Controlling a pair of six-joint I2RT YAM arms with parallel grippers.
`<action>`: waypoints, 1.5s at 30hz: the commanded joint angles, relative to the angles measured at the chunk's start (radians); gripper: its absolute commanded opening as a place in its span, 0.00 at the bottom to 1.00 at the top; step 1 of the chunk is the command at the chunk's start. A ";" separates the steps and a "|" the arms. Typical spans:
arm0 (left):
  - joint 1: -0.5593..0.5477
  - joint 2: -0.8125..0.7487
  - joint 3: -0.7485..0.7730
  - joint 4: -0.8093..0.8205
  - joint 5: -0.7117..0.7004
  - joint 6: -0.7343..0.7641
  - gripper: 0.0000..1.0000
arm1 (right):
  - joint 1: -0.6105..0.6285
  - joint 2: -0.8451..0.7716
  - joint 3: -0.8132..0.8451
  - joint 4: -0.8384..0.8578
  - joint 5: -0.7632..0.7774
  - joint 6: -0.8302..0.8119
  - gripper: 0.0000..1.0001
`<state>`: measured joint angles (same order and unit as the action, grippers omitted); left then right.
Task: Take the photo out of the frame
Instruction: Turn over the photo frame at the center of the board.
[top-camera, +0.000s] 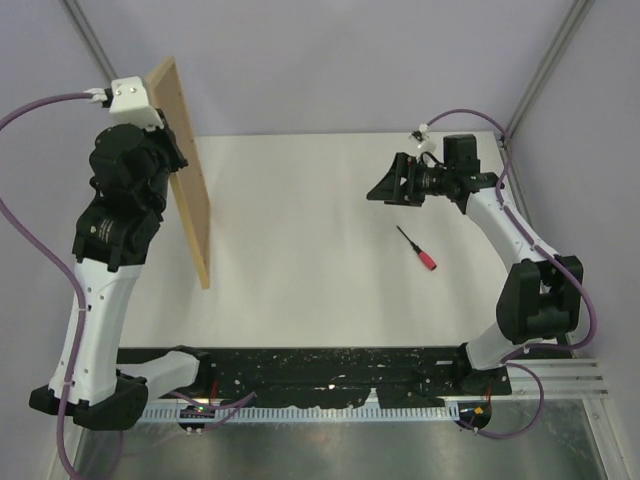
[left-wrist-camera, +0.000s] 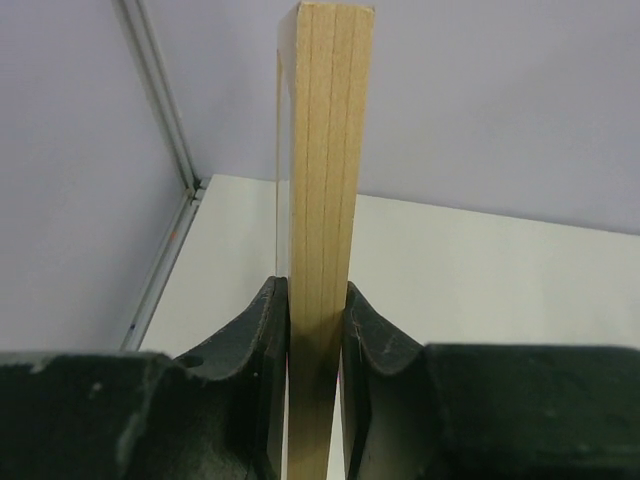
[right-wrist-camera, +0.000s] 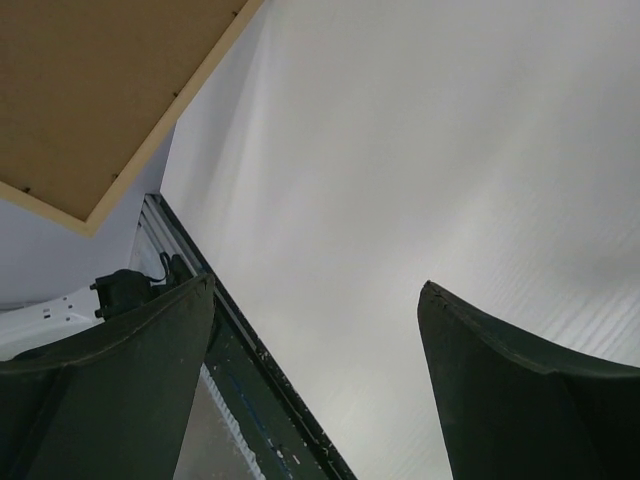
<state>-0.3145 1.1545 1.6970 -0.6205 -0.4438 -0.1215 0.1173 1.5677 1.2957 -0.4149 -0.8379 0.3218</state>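
Left gripper (left-wrist-camera: 315, 310) clamped on frame (top-camera: 195, 220) edge — frame upright, far left. Right gripper (right-wrist-camera: 315, 290) — fingers wide apart, empty.

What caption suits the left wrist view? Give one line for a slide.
Left gripper clamps the frame edge-on, with the white table beyond.

The frame (top-camera: 190, 200) stands upright at the table's (top-camera: 300, 230) left, a screwdriver (top-camera: 416, 248) lying well to its right
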 joint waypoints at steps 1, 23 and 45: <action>0.077 -0.062 -0.035 0.024 0.005 -0.112 0.00 | 0.062 -0.014 0.001 0.082 -0.038 0.036 0.87; 0.290 -0.191 -0.402 0.048 0.166 -0.090 0.00 | 0.352 0.368 -0.006 0.728 -0.222 0.556 0.88; 0.371 -0.256 -0.657 0.196 0.195 -0.047 0.00 | 0.496 0.407 0.162 0.423 0.110 -0.108 0.88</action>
<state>0.0280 0.8982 1.0760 -0.4484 -0.2409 -0.1997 0.5774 2.0243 1.4216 0.1257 -0.8528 0.5140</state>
